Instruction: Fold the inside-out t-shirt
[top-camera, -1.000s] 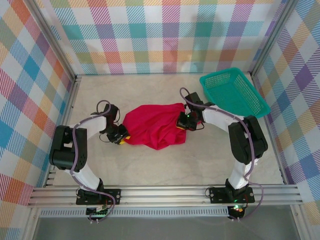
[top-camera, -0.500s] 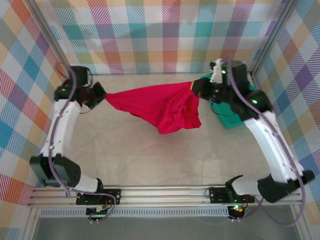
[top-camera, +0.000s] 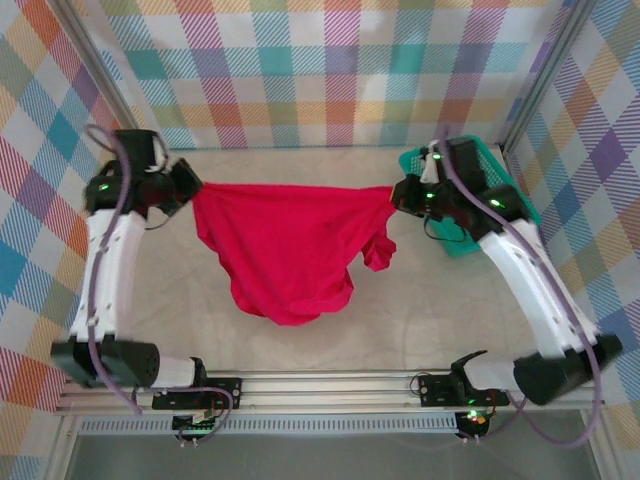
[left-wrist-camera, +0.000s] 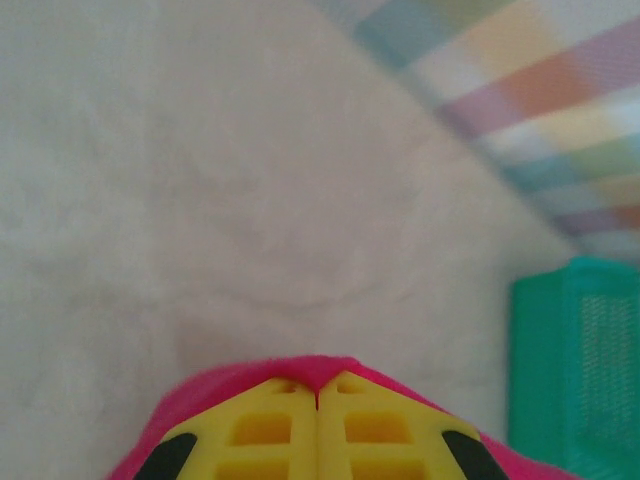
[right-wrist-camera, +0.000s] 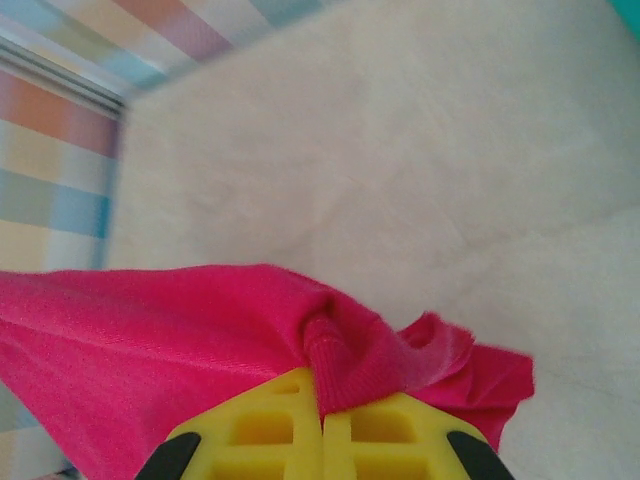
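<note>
The inside-out t-shirt (top-camera: 285, 245), bright red, hangs in the air stretched between both raised arms, its lower part sagging toward the table. My left gripper (top-camera: 193, 188) is shut on its left top corner; in the left wrist view red cloth (left-wrist-camera: 300, 372) pokes out between the closed yellow fingers (left-wrist-camera: 265, 430). At the right top corner my right gripper (top-camera: 396, 194) is shut on a bunched ribbed edge of the shirt (right-wrist-camera: 350, 365), pinched between its yellow fingers (right-wrist-camera: 270, 425). A loose flap (top-camera: 380, 250) dangles below the right grip.
A teal mesh basket (top-camera: 500, 180) stands at the back right, partly behind my right arm, and shows again as a teal basket (left-wrist-camera: 575, 350) in the left wrist view. Pale table surface (top-camera: 400, 320) lies under the shirt. Plaid walls enclose the back and sides.
Both arms rose from the table and spread apart with the shirt. It went from a crumpled heap to a wide hanging sheet, and the left end shifted slightly toward the back.
</note>
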